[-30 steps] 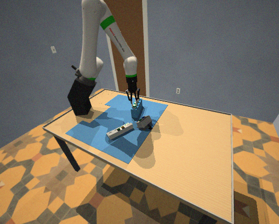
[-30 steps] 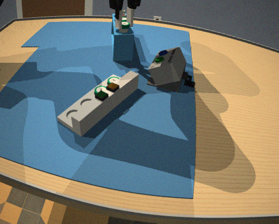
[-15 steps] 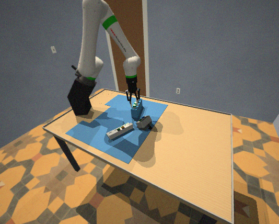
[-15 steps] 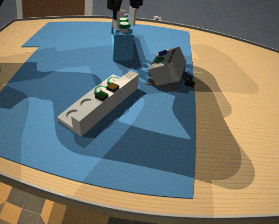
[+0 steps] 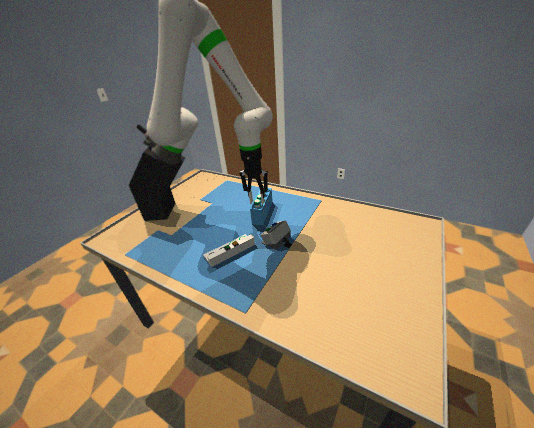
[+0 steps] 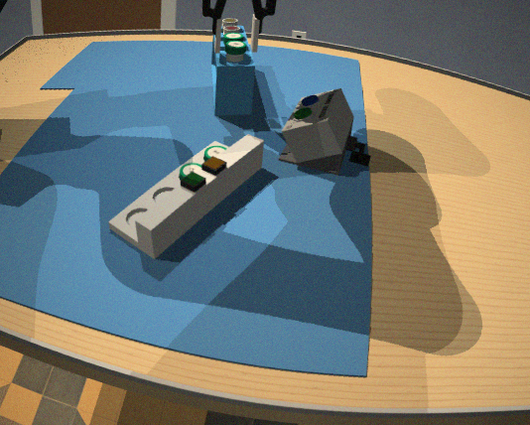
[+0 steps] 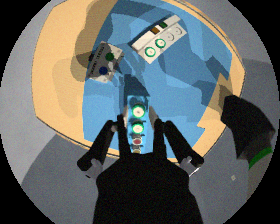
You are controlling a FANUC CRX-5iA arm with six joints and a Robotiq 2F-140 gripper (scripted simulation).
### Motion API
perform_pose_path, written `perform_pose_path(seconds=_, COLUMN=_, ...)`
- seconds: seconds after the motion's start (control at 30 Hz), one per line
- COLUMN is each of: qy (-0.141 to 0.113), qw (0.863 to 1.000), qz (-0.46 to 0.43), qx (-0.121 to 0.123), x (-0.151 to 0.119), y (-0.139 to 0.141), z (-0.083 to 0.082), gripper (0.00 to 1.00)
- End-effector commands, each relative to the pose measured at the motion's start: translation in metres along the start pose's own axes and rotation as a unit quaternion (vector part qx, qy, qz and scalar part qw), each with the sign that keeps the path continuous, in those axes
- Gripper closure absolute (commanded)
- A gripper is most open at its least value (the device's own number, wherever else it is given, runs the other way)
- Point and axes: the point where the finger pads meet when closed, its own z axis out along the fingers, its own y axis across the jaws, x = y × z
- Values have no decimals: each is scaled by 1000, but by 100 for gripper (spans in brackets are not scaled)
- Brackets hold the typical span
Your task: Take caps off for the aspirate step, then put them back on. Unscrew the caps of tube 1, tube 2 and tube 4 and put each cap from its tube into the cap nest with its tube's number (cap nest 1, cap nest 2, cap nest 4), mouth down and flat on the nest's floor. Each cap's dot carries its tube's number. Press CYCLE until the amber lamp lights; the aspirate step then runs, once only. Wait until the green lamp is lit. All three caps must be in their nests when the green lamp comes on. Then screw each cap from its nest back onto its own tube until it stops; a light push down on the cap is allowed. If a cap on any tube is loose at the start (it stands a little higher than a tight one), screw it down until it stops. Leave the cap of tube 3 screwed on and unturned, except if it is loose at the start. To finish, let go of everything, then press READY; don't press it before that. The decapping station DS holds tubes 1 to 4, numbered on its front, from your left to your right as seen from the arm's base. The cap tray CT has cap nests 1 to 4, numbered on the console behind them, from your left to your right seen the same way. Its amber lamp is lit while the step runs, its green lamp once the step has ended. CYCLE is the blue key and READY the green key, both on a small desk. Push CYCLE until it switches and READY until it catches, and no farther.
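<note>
The blue decapping station (image 6: 233, 70) stands at the far side of the mat. Two green caps (image 6: 236, 47) (image 6: 233, 36) sit on the tubes at its near end in the exterior view. The two tubes behind them (image 6: 230, 25) are open. My gripper (image 6: 236, 42) hangs over the station, open, with a finger on each side of the capped tubes and not touching them; the wrist view (image 7: 138, 128) shows the same. The grey cap tray (image 6: 189, 196) holds a green cap in each of two nests (image 6: 215, 151) (image 6: 190, 171). Its other two nests (image 6: 149, 204) are empty.
The tray's amber lamp (image 6: 214, 165) and green lamp (image 6: 193, 182) both look dark. The small grey desk (image 6: 318, 129) with the blue key (image 6: 310, 99) and green key (image 6: 303, 113) stands right of the station. The arm's black base (image 5: 152, 187) is at the table's far left corner.
</note>
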Motion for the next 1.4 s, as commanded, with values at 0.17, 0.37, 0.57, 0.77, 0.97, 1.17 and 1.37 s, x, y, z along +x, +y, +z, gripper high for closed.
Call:
perform_pose_path(seconds=0.17, qy=19, qw=982, qz=187, qx=-1, x=0, y=0, z=0, gripper=65)
perform_pose_path(seconds=0.37, qy=19, qw=982, qz=187, qx=-1, x=1, y=0, z=0, gripper=65)
perform_pose_path(seconds=0.57, qy=19, qw=982, qz=187, qx=-1, x=1, y=0, z=0, gripper=100)
perform_pose_path(seconds=0.77, qy=19, qw=982, qz=187, qx=-1, x=1, y=0, z=0, gripper=100)
perform_pose_path(seconds=0.97, qy=19, qw=993, qz=113, qx=-2, x=1, y=0, z=0, gripper=100)
perform_pose_path(seconds=1.17, qy=19, qw=999, qz=-37, qx=-5, x=0, y=0, z=0, gripper=100)
perform_pose_path(seconds=1.37, qy=18, qw=987, qz=-161, qx=-7, x=0, y=0, z=0, gripper=100)
